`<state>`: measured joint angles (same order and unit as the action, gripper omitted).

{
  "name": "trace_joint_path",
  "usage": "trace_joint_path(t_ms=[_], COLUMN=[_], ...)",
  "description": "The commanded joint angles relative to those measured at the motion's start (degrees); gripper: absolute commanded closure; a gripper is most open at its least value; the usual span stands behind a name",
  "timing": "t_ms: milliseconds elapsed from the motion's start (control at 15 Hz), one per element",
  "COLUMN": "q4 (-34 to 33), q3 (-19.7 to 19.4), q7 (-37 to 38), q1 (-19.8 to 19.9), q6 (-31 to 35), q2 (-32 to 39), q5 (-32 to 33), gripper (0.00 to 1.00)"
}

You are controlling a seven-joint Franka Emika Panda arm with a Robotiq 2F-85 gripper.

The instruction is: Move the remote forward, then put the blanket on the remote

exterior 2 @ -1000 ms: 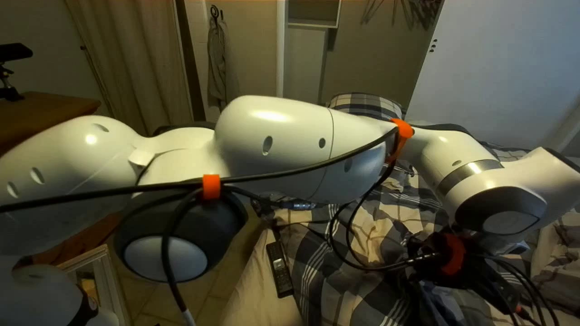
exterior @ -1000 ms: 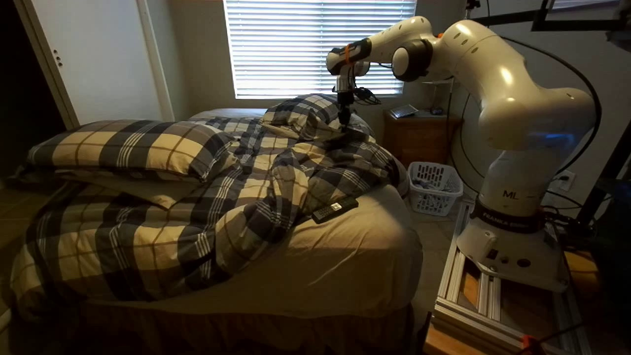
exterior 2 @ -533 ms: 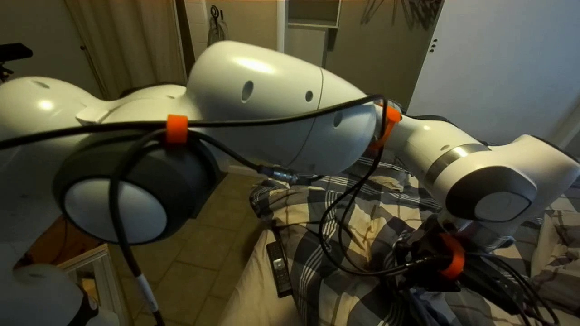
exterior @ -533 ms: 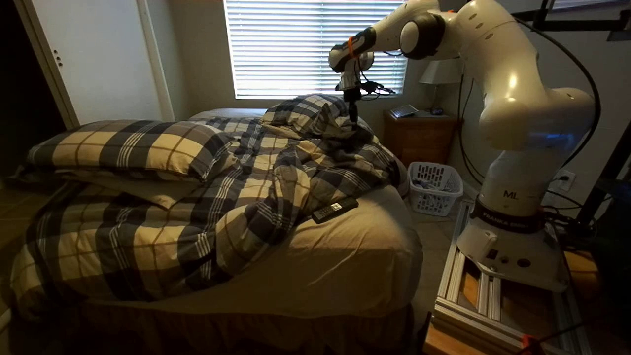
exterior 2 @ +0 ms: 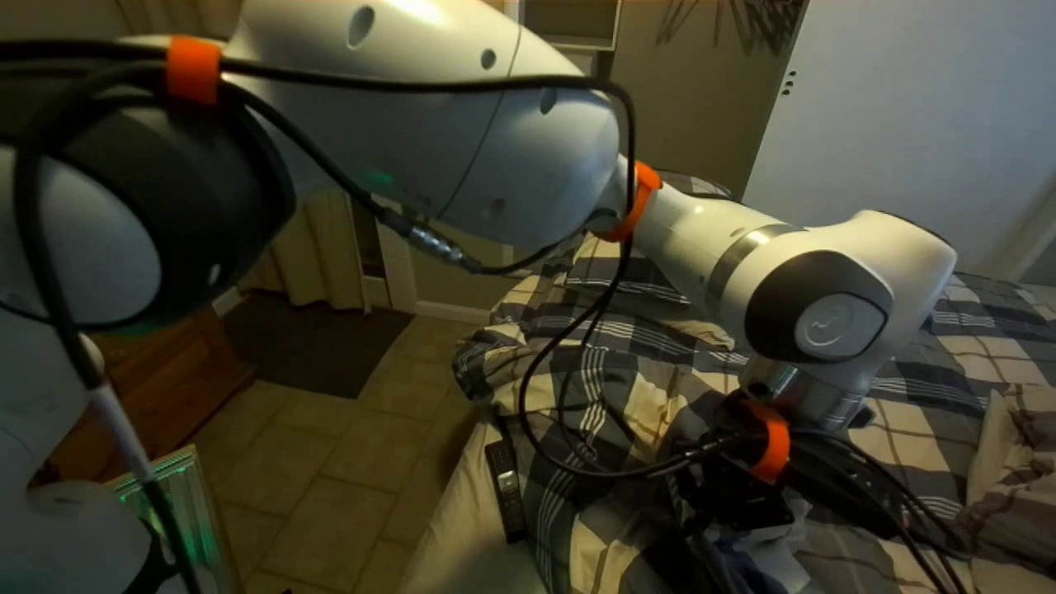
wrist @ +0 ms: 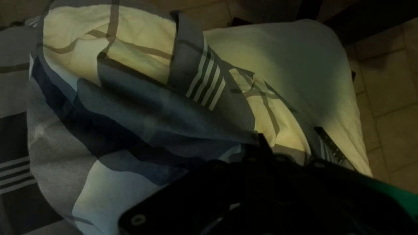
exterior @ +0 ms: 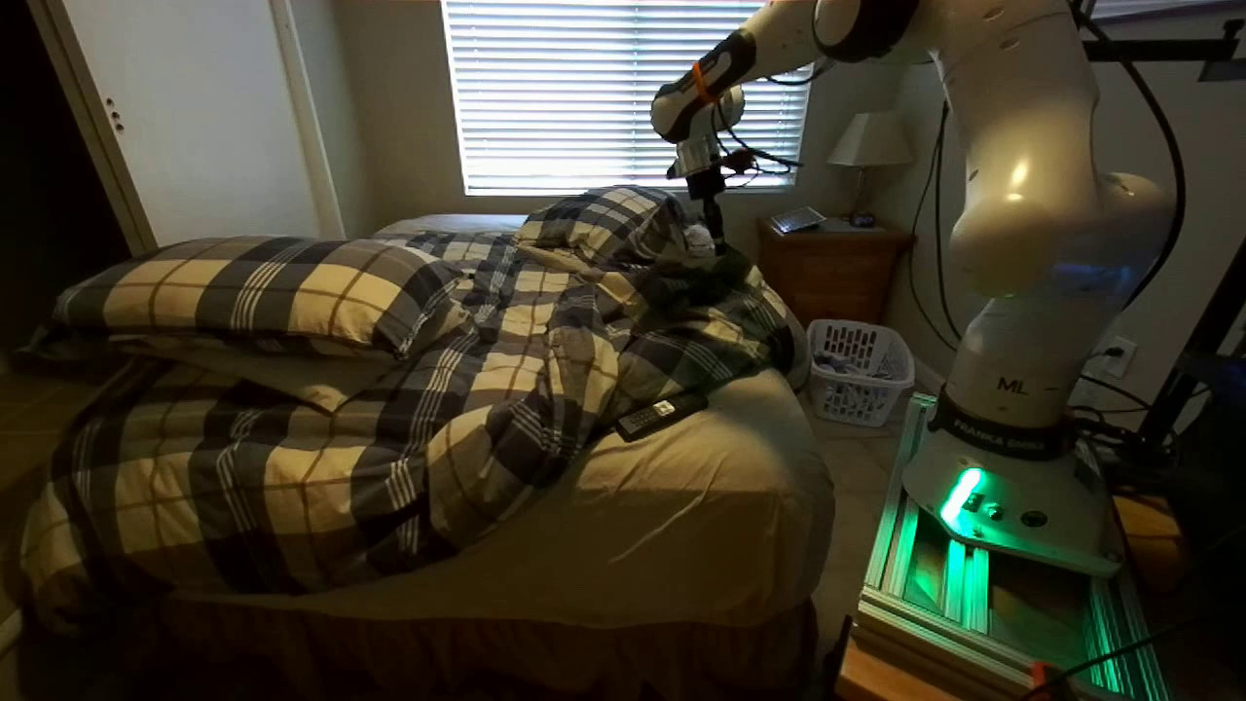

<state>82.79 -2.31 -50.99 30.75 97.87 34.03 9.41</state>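
The black remote (exterior: 662, 416) lies on the cream sheet against the edge of the blanket. It shows in both exterior views (exterior 2: 506, 491) and partly in the wrist view (wrist: 331, 145), where the gripper body hides its near end. The plaid blanket (exterior: 516, 336) spreads rumpled over the bed; it also shows in an exterior view (exterior 2: 615, 532) and the wrist view (wrist: 137, 107). My gripper (exterior: 718, 243) is beyond the remote, over the far part of the bed. In the wrist view, a blanket fold draws tight into my closed fingertips (wrist: 257, 138); the fingers are dark.
Plaid pillows lie on the bed, one at the left (exterior: 253, 292) and one at the back (exterior: 604, 224). A white laundry basket (exterior: 860, 375) stands on the floor between bed and robot base. A nightstand (exterior: 827, 273) with a lamp (exterior: 869, 141) stands behind. Cables (exterior 2: 528, 412) hang from the arm.
The arm has drawn back toward its base, its elbow rising. The gripper has shifted right in an exterior view with the held blanket fold. The base light has turned green. The remote stays put.
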Motion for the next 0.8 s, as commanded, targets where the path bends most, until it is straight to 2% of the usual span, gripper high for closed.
trace_joint_path(t_ms=[0,200,733], q4=[13.5,22.0,45.3], q3=[-4.4,-6.4,-9.4], q7=[0.7,-0.6,5.7], q1=[-4.2,-6.7,-11.2], q6=[0.7,-0.1,1.7], q2=[-9.1,-14.5,-31.2], q5=[3.4,5.9,9.6], gripper=[1.00,1.00,1.00])
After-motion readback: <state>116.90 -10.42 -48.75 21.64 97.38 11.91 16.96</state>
